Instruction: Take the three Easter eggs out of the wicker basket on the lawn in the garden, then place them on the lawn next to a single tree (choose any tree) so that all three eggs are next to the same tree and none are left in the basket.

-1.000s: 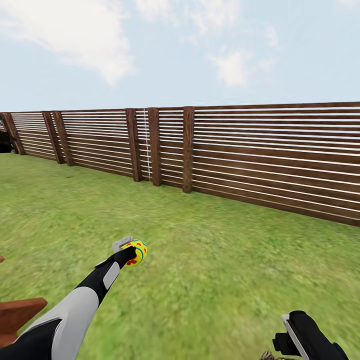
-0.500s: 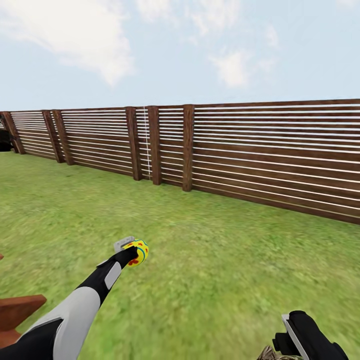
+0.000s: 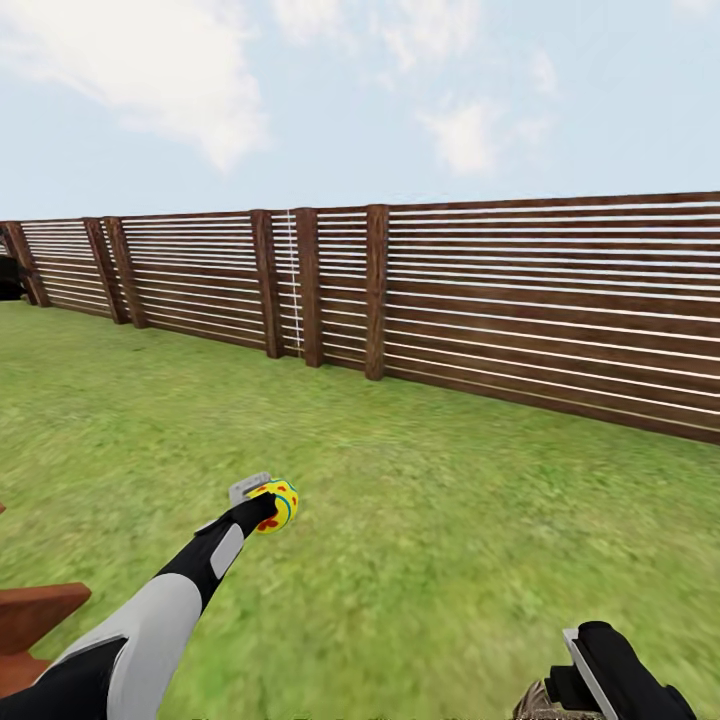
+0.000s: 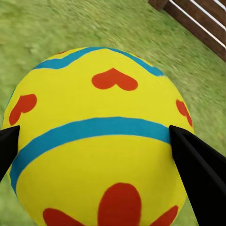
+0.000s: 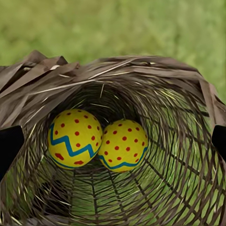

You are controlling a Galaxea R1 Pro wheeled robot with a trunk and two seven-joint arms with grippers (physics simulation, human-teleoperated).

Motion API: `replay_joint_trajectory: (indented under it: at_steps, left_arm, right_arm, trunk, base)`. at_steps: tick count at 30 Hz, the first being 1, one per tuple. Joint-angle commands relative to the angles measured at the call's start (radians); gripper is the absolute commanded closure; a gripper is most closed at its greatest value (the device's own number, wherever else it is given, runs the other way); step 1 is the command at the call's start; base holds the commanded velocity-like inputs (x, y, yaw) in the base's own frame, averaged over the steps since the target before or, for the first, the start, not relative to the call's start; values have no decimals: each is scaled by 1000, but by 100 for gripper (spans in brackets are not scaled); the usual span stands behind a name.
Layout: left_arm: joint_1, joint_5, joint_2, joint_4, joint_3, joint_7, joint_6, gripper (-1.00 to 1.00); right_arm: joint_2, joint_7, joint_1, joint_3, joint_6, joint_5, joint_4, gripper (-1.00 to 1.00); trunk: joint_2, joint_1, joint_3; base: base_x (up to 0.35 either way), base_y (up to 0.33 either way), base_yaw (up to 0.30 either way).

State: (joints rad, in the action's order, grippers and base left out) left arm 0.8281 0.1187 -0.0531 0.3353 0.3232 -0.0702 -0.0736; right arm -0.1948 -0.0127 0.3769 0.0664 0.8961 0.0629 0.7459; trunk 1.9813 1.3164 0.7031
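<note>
My left gripper (image 3: 262, 502) is shut on one yellow Easter egg (image 3: 278, 505) with red hearts and blue bands, held out above the lawn (image 3: 420, 520). In the left wrist view that egg (image 4: 99, 136) sits between the black fingers (image 4: 200, 174). My right gripper (image 3: 592, 668) stands open at the lower right over the wicker basket (image 3: 538, 702). The right wrist view looks down into the basket (image 5: 155, 70), where two dotted, zigzag-painted eggs (image 5: 74, 138) (image 5: 123, 144) lie side by side on the bottom. No tree is in view.
A brown slatted wooden fence (image 3: 480, 300) runs across the far side of the grass. A reddish-brown wooden piece (image 3: 35, 615) juts in at the lower left beside my left arm. Something dark (image 3: 8, 276) sits by the fence at far left.
The whole picture has shifted a little and the fence looks slightly larger, so the camera has moved. The left gripper still holds the egg in the same pose; the right gripper stays over the basket.
</note>
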Motion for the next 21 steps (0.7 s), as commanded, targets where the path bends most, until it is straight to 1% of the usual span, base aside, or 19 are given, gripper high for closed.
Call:
replay_joint_trajectory:
  at_steps: [1, 11, 17, 21]
  left_arm:
    - [0, 11, -1, 2, 5, -5, -8, 100]
    - [0, 10, -4, 2, 5, -5, -8, 100]
    - [0, 11, -10, 2, 5, -5, -7, 100]
    - [0, 11, -10, 2, 5, -5, -8, 100]
  right_arm:
    - [1, -3, 0, 1, 4, 6, 1, -100]
    - [0, -3, 0, 1, 4, 6, 1, -100]
    - [0, -3, 0, 1, 4, 6, 1, -100]
    - [1, -3, 0, 1, 4, 6, 1, -100]
  trunk:
    - [8, 4, 4]
    - [78, 42, 36]
    - [78, 42, 36]
    - [78, 42, 36]
  base:
    - [0, 0, 0]
    - [0, 0, 0]
    - [-14, 0, 0]
    - [-275, 0, 0]
